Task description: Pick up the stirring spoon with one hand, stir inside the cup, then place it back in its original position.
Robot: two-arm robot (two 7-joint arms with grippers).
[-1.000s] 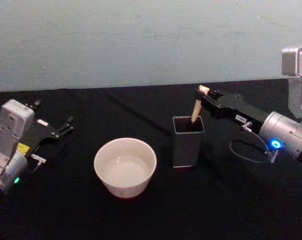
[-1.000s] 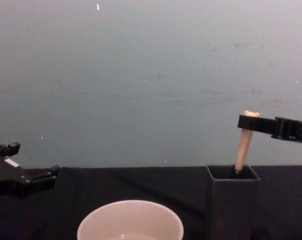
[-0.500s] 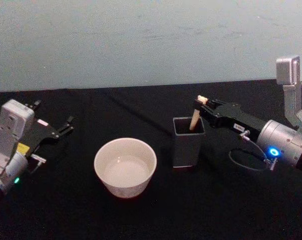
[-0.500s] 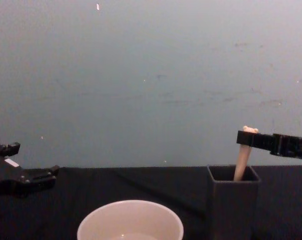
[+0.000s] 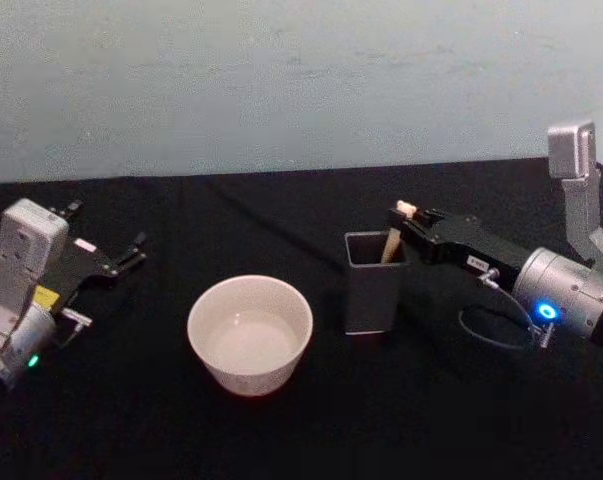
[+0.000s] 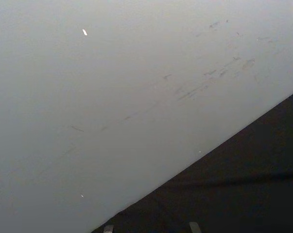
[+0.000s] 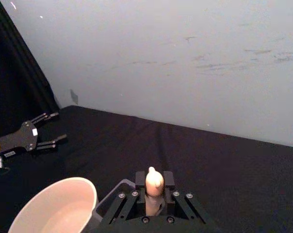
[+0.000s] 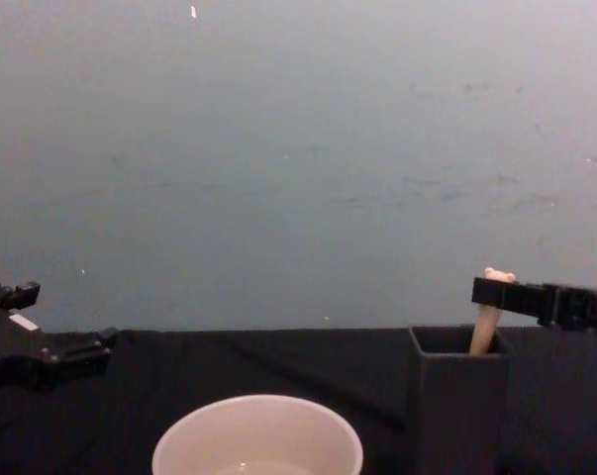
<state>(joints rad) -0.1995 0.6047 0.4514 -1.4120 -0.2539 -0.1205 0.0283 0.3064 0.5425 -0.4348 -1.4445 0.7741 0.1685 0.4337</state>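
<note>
The stirring spoon (image 5: pixel 391 244) stands in the dark grey square holder (image 5: pixel 370 295), the original position, with just its beige handle and tiny bear head (image 7: pixel 154 180) above the rim. My right gripper (image 5: pixel 407 214) is shut on the top of the handle, reaching in from the right just above the holder (image 8: pixel 456 406). The chest view has that gripper (image 8: pixel 493 291) level with the spoon (image 8: pixel 484 334). The spoon's bowl is hidden inside the holder. The cream-white cup (image 5: pixel 249 334) sits left of the holder, apart from it. My left gripper (image 5: pixel 109 228) rests open at the far left.
A black cloth (image 5: pixel 311 430) covers the table and a pale wall (image 5: pixel 281 80) rises behind it. The right arm's cable (image 5: pixel 486 325) loops over the cloth to the right of the holder. The cup (image 7: pixel 54 206) holds a little clear liquid.
My right gripper has come straight down with the spoon in it. The spoon has sunk deeper into the holder. The left arm has not moved.
</note>
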